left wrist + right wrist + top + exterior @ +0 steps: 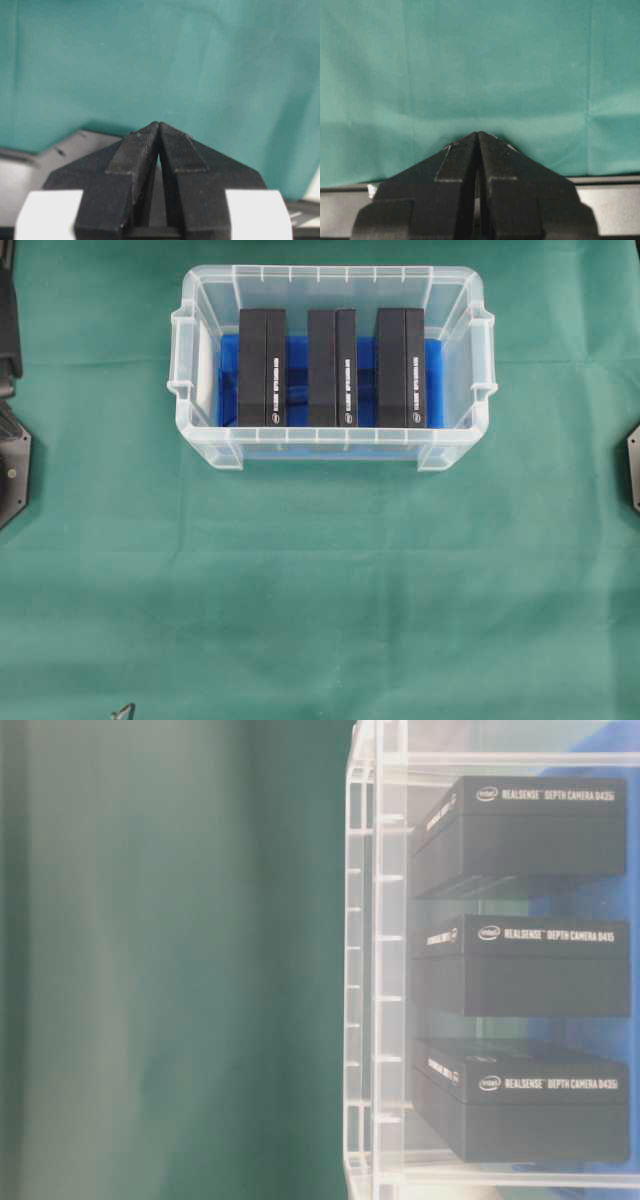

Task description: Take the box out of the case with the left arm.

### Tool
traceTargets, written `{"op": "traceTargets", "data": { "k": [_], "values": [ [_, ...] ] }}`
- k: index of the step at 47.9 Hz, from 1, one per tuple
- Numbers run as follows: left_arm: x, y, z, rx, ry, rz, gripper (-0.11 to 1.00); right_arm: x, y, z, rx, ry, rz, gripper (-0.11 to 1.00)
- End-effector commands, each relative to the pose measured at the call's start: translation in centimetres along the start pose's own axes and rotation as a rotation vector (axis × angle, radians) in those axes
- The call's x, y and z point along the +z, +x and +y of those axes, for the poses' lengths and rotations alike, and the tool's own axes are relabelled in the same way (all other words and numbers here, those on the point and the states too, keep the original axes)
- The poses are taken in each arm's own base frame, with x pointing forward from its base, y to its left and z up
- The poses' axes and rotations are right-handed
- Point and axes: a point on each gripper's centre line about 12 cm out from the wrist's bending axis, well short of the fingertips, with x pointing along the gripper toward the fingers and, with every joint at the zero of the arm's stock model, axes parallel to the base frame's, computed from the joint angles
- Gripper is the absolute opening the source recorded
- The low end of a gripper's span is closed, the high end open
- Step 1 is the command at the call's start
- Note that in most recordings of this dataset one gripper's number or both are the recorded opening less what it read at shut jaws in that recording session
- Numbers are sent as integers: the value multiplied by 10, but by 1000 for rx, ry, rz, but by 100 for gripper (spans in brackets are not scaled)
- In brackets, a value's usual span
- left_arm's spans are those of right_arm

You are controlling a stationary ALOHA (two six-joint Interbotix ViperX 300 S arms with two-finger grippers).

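Box [262, 367] in case [205, 445], apart from closed left claw [158, 125].

Left arm [10, 430] cropped at frame edge, case [385, 970] cut off right

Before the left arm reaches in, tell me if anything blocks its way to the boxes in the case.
Nothing visible blocks it. The case has no lid, and the three black boxes stand side by side on its blue floor, open from above. Only bare green cloth lies between the left arm and the case. The left gripper is shut and empty.
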Motion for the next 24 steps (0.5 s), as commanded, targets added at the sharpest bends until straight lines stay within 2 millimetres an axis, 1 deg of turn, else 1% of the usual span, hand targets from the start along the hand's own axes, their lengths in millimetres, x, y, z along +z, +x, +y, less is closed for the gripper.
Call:
{"op": "traceTargets", "data": {
  "k": [1,14,18,24],
  "values": [
    [4,-7,1,-2,-87,-19,0,4,-6,0,2,3,-20,0],
    [3,-5,2,23,-547,17,0,5,-4,0,-6,2,-10,0],
    [4,-4,2,47,-730,31,0,6,-3,0,-8,3,-8,0],
    [3,-3,3,89,-927,53,0,7,-1,0,-11,3,-1,0]
  ]
}}
